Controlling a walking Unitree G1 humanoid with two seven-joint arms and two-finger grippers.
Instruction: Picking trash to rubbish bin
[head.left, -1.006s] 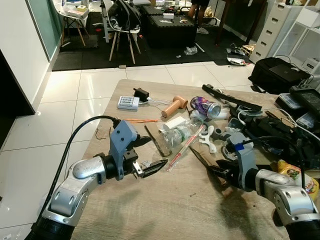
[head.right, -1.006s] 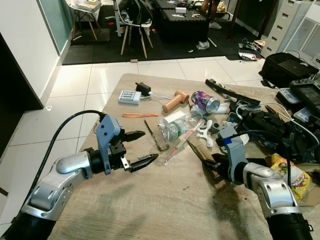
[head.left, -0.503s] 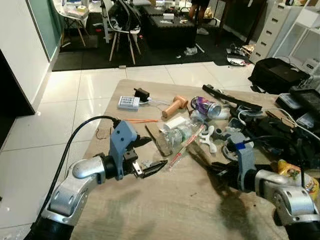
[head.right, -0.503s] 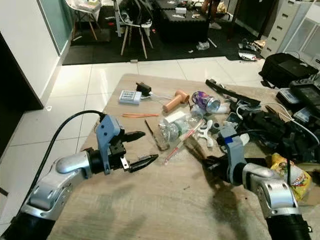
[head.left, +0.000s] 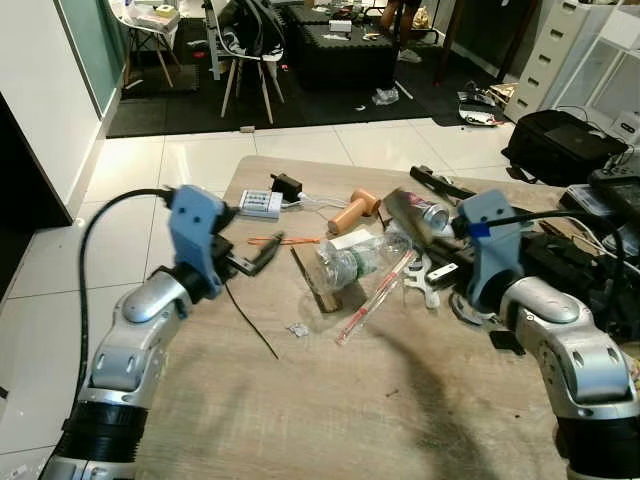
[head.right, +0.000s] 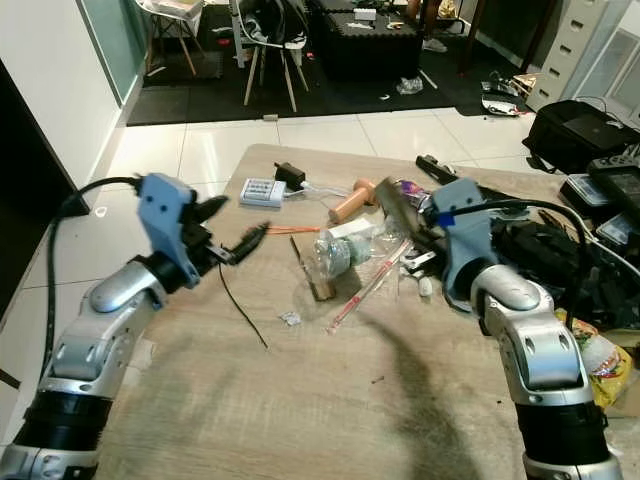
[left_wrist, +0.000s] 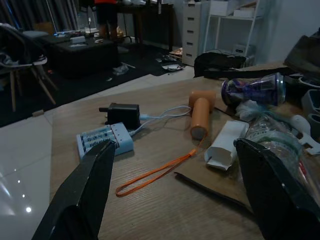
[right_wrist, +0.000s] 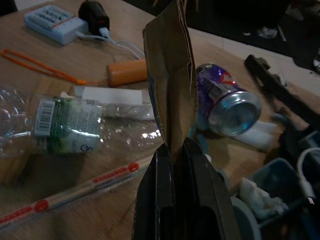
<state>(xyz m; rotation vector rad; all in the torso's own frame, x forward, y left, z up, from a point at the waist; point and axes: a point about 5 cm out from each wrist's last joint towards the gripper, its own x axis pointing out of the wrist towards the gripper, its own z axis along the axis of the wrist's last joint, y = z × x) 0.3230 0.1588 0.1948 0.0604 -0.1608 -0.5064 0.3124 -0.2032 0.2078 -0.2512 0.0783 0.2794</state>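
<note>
A small scrap of trash (head.left: 297, 328) is seen on the wooden counter (head.left: 300, 420), a little in front of the clear plastic bottle (head.left: 352, 262). The left tool (head.left: 258, 257) is held up beside the bottle, fingers spread apart — nothing is gripped. On the bottle's other side, a brown cardboard piece (right_wrist: 170, 90) is pinched tight in the right tool (right_wrist: 177, 165). Behind the bottle, a purple can (head.left: 418, 211) and a blue charger (head.left: 258, 204) are laid.
</note>
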